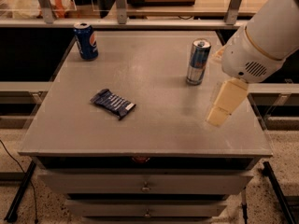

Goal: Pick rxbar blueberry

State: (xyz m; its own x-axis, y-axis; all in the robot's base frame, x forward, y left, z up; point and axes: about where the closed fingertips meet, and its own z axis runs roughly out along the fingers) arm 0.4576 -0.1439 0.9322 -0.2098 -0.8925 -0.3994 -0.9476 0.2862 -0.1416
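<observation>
The rxbar blueberry (112, 103), a flat dark navy wrapper with pale stripes, lies flat on the grey table top (154, 125), left of centre and turned a little diagonally. My gripper (225, 103) hangs from the white arm (268, 29) at the right side of the table, well to the right of the bar and above the surface. Only its cream-coloured finger body shows, pointing down and to the left. Nothing shows in it.
A blue Pepsi can (86, 41) stands at the table's back left. A silver-blue Red Bull can (198, 62) stands right of centre, just behind and left of the gripper. Drawers (145, 185) sit under the table top. A railing and shelf run behind.
</observation>
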